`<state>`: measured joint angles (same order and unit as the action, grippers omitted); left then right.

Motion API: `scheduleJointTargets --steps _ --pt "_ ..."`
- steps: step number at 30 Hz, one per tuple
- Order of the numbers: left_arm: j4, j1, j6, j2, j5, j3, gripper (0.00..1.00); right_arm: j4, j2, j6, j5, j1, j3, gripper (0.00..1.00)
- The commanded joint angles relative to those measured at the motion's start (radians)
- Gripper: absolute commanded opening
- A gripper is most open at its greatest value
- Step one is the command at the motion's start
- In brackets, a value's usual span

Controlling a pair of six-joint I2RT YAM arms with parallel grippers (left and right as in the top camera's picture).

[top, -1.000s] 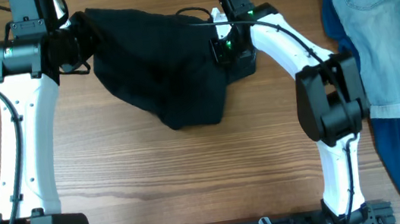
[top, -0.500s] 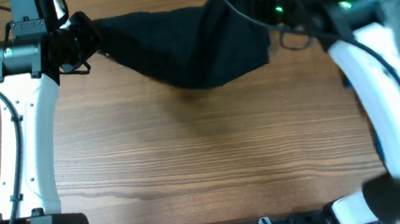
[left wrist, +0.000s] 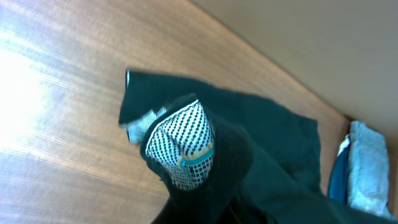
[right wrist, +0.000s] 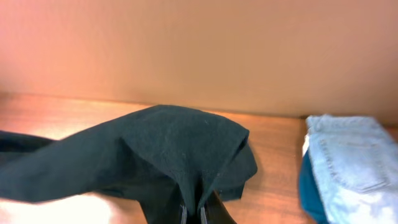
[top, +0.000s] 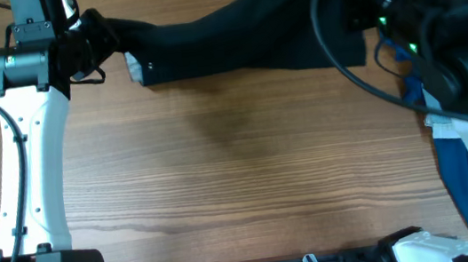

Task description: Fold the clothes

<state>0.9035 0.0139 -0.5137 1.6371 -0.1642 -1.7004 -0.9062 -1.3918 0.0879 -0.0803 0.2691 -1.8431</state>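
Wooden worktop (top: 221, 168) lies under the black clothes (top: 241, 45), stretched long from side to side between my left hand (top: 100, 42) and my right hand (right wrist: 193, 213), each pinching one end.

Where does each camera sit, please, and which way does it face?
Overhead: above the table, looking straight down; both arms show, left gripper and right gripper holding the black garment stretched between them.
Left wrist: on the left arm, facing the far wall; fabric hides its fingers.
Right wrist: on the right arm, facing that wall; its jaws pinch fabric.
Shared: both wrist views show the denim garment.
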Motion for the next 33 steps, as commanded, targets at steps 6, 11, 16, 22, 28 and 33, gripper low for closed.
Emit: scheduleJointTargets --steps 6,11,16,22,28,33 --pt "-0.142 0.001 0.066 -0.017 0.098 -0.022 0.04 -0.015 0.021 -0.010 -0.078 -0.006 -0.010 0.04" --pt "-0.174 0.002 0.101 -0.055 0.114 -0.069 0.04 0.000 0.020 -0.010 -0.081 -0.007 -0.010 0.04" --pt "-0.175 0.002 0.140 -0.135 0.177 -0.095 0.04 0.008 0.020 -0.013 -0.082 -0.007 -0.010 0.04" --pt "-0.163 0.019 0.174 -0.255 0.238 -0.094 0.04 0.047 0.020 -0.016 -0.151 -0.007 -0.010 0.05" --pt "-0.112 0.040 0.219 -0.316 0.282 -0.094 0.04 0.045 0.024 -0.013 -0.183 -0.007 -0.010 0.05" --pt "-0.072 0.040 0.218 -0.313 0.282 -0.094 0.04 0.020 0.066 0.008 -0.099 -0.007 -0.010 0.04"
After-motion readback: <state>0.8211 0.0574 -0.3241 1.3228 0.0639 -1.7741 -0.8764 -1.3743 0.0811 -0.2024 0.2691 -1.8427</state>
